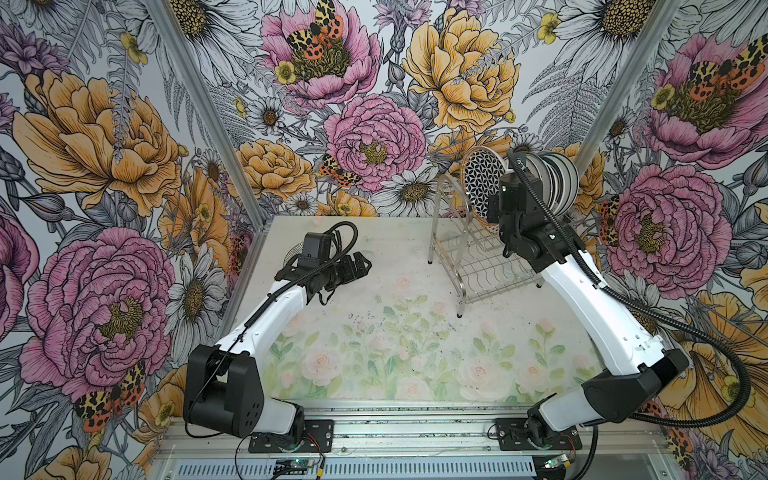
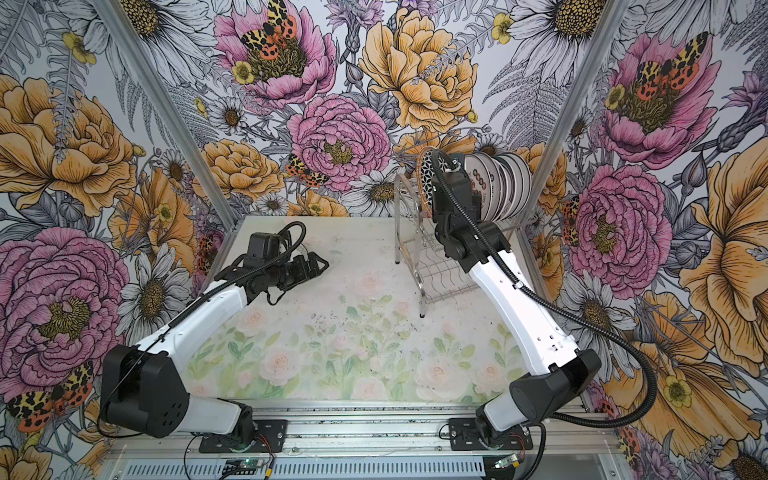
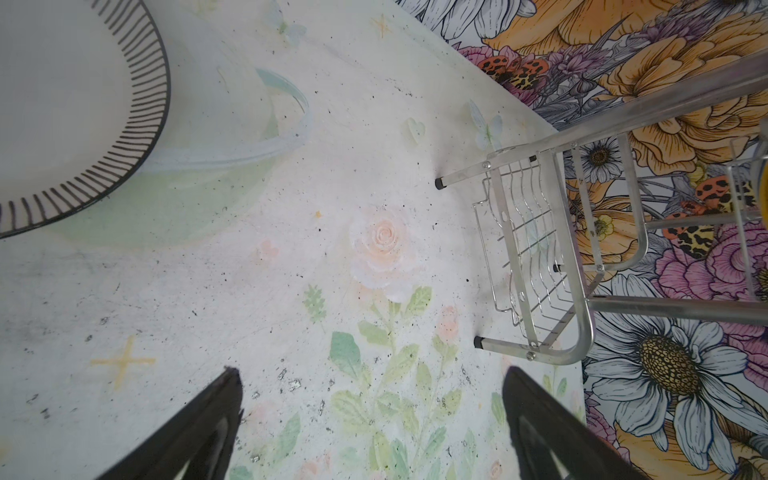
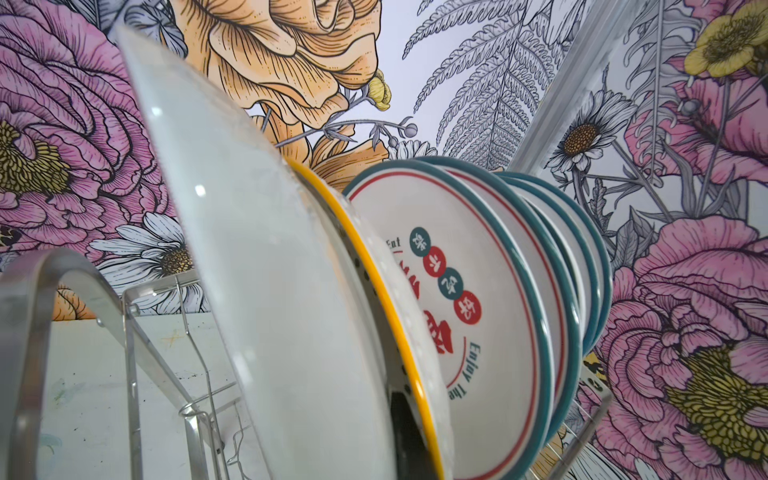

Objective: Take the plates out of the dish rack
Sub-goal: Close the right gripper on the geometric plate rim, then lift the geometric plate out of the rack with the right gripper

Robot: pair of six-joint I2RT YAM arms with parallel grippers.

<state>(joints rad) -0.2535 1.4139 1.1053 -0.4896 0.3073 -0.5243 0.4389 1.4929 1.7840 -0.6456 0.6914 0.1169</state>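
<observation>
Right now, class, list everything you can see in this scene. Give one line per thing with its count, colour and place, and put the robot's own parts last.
dish rack: one, shiny steel, back right of the table
lattice plate: one, white with black lattice and yellow rim, standing at the front of the rack's upper tier
teal-rimmed plates: at least four, white with teal and red rings, standing in a row behind the lattice plate
striped plate: one, white with a black-striped rim, flat on the table by the left arm
table: one, pale with a faded flower print
wallpaper: bright flowers, on the walls around the table
left end effector: one, black, open, holding nothing, above the table's left side
right end effector: one, black, shut on the lattice plate's rim
</observation>
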